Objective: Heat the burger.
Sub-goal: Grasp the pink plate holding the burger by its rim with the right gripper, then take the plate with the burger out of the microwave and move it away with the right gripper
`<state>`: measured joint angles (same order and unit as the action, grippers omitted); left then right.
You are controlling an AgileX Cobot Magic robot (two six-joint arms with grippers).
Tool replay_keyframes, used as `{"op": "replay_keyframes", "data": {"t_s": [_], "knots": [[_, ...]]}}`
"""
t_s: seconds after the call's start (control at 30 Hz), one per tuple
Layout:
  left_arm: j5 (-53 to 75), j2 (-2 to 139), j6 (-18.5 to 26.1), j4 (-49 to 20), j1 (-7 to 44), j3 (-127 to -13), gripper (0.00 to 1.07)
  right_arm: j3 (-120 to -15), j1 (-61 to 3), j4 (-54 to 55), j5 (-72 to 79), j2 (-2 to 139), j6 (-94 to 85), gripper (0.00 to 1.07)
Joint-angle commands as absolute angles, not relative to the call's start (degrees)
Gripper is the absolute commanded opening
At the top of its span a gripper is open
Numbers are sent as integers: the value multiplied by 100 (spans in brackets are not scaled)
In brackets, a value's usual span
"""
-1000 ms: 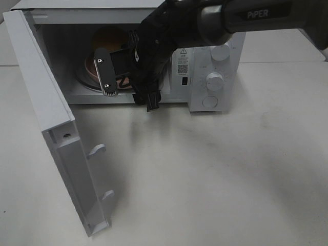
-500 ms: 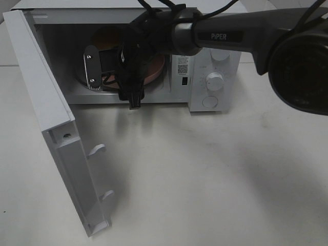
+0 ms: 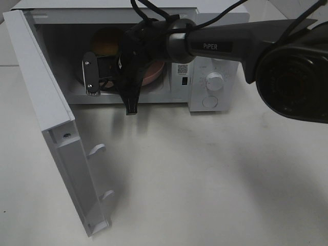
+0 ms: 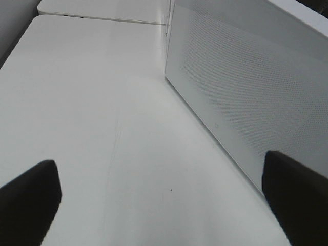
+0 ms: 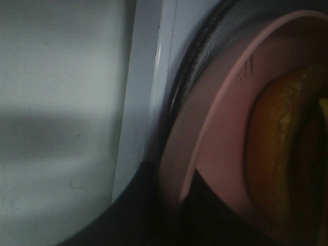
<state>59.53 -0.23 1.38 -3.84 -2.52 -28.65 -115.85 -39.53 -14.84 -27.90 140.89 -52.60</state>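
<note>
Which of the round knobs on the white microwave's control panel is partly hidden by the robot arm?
The upper round knob; the dark arm covers its top, while the middle round knob shows fully.

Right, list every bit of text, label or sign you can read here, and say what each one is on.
"PiPER": white letters on the right arm reaching into the microwave.
Sticker on the microwave front: a square code and small print, too small to read.
Markings around the knobs: too faint to read.
Left wrist view and right wrist view: no text visible.
</note>
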Motion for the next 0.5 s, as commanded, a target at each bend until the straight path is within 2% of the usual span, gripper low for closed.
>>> {"op": "replay_keyframes", "data": {"t_s": [0.03,0.2,0.5], "knots": [[5942,-132,109,-424,-281,-2842,100,-11585,-3942,-1438,-3123,14100,-5323,0],[5942,-132,109,-424,-281,-2842,100,-11579,-3942,-1421,-3363,14009,-5426,0],[5942,-132,109,-424,-281,-2842,100,-10972,-3959,-1427,-3340,13516,-5879,0]]}}
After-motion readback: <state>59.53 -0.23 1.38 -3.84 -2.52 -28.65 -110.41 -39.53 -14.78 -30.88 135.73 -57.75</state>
